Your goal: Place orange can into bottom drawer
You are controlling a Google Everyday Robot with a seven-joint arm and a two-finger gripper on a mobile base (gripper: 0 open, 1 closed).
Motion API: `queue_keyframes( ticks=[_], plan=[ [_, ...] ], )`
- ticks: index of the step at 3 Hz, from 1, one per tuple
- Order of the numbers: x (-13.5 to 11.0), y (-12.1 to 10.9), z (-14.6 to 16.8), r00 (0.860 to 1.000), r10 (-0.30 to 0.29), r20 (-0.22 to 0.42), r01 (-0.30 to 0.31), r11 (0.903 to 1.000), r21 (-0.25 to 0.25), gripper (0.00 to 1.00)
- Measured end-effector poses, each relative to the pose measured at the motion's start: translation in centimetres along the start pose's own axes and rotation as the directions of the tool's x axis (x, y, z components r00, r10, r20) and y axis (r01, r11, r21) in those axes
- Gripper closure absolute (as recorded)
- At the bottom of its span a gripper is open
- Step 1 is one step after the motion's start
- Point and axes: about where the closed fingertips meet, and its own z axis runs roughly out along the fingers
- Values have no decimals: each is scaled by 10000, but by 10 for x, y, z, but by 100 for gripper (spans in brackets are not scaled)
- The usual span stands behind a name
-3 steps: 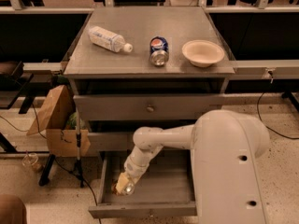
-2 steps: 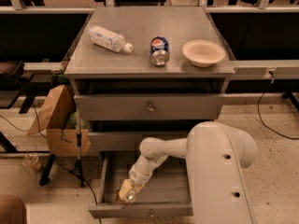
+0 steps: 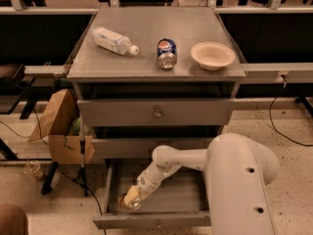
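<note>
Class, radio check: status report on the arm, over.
Gripper low in bottom drawer, front left. Orange can at its tip. Drawer open, nothing blocking.

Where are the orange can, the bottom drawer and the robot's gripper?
orange can [image 3: 130, 199], camera view, its gold-orange side.
bottom drawer [image 3: 161, 221], camera view, its front panel.
gripper [image 3: 133, 194], camera view, its tip, in the drawer's front-left corner.

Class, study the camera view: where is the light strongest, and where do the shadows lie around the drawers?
Camera view: light is strongest on the cabinet top, the bowl palest; camera view: dark shadow fills the gap above the top drawer; camera view: the bottom drawer is dim, with the gripper and the orange can low at its front left.
</note>
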Motion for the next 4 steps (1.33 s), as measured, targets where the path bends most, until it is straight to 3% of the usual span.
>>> queue_keyframes(
  ticks=[1, 2, 3, 4],
  plan=[
    [-4, -30, -10, 9738, 1201, 1932, -1032, 9901, -950, 100],
    [-3, -60, -20, 9343, 2176, 2822, -1832, 9726, -1434, 100],
    [-1, -95, -16, 8914, 3222, 3188, -2718, 9428, -1929, 100],
    [-8, -117, -5, 8699, 3892, 3028, -3389, 9179, -2062, 81]
  ],
)
